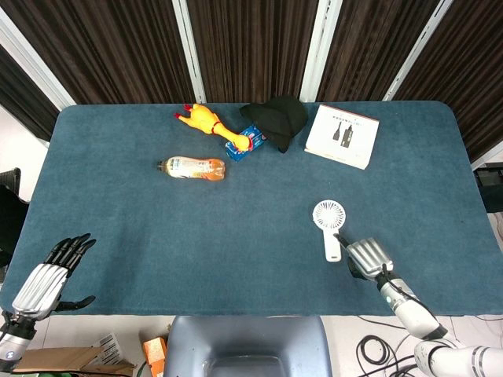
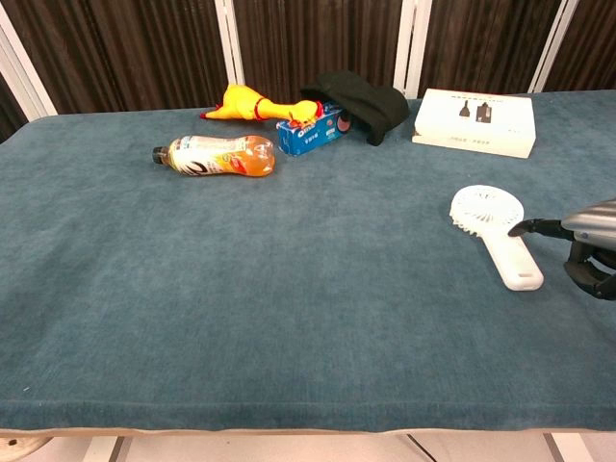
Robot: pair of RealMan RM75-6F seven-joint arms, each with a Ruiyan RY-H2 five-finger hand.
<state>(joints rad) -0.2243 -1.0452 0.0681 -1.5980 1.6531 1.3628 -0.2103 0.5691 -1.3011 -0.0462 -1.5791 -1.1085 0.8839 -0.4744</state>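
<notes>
A small white hand-held fan [image 1: 329,218] [image 2: 497,225] lies flat on the blue table [image 1: 157,236] at the right, its handle pointing toward the front edge. My right hand [image 1: 368,258] [image 2: 589,246] rests just right of the handle, fingers apart, with one dark fingertip [image 2: 525,228] reaching over the handle; it grips nothing. At the table's front-left corner my left hand [image 1: 49,275] shows in the head view only, fingers spread, holding nothing.
At the back lie a bottle of orange drink [image 1: 192,168] [image 2: 217,156] on its side, a yellow rubber chicken [image 1: 206,122] [image 2: 252,104], a blue packet [image 1: 248,142] [image 2: 310,133], a black cloth [image 1: 277,118] [image 2: 364,96] and a white box [image 1: 342,135] [image 2: 474,121]. A grey chair [image 1: 247,345] stands at the front edge.
</notes>
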